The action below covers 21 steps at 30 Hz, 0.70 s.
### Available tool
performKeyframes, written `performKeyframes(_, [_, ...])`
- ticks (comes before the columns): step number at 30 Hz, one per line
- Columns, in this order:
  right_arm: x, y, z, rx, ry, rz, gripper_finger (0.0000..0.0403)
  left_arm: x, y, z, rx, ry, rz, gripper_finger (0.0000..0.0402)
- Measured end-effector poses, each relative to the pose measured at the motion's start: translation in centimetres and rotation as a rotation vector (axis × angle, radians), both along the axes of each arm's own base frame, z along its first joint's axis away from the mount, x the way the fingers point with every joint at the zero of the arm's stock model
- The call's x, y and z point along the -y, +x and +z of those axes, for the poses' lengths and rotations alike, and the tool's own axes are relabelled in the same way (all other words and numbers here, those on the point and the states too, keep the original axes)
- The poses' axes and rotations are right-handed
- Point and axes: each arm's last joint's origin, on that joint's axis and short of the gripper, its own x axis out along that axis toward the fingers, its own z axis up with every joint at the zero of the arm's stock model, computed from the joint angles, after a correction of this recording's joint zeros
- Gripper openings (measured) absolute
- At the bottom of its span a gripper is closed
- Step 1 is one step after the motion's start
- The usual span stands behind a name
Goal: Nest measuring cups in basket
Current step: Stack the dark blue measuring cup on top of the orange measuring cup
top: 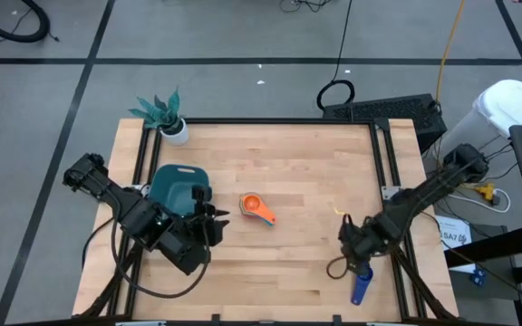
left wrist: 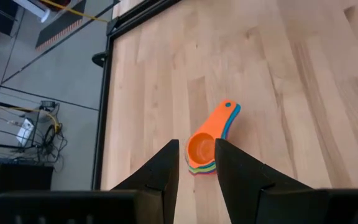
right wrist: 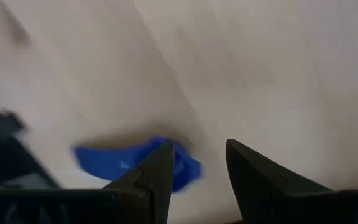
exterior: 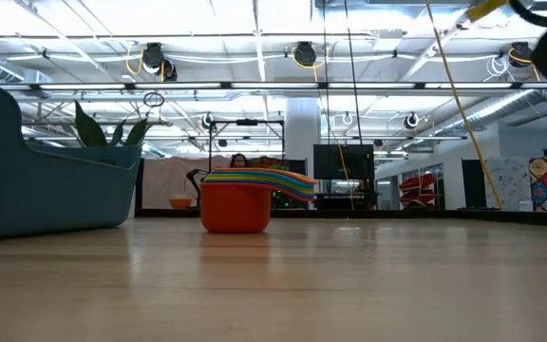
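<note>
Your left end effector (top: 214, 217) hovers released just right of the basket (top: 178, 184), aimed at the nested cups (top: 257, 208) at mid-table (top: 288, 272). Bring it low over the bowls and pinch the stack whole, so nothing slides apart, then lift it left into the basket. A plant pot (top: 172, 129) stands beyond the basket, clear of that path. Your right end effector (top: 356, 249) moves released toward a dark blue cup (top: 361, 287) at the table's near right edge.

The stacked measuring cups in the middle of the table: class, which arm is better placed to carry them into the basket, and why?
Left. The left gripper sits open between the basket and the stacked measuring cups, already pointing at them. The right gripper is open near the table's right edge, by a lone dark blue cup.
</note>
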Motion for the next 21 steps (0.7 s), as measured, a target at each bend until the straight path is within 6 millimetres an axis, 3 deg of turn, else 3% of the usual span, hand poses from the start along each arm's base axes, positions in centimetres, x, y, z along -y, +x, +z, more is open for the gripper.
performKeyframes(6, [-1.9,-1.4,-0.1,0.014,0.013,0.087,0.0137,-0.3,0.3,0.0,0.008,-0.01,0.011,0.0106])
performKeyframes(11, [-3.6,-2.0,0.1,0.132,0.02,0.132,0.0137,-0.2,0.5,0.2,0.029,-0.018,0.001,0.0106])
performKeyframes(21, [-4.8,-3.1,0.2,0.187,0.018,0.209,0.0137,-0.1,0.6,0.3,0.038,-0.021,-0.005,0.0106])
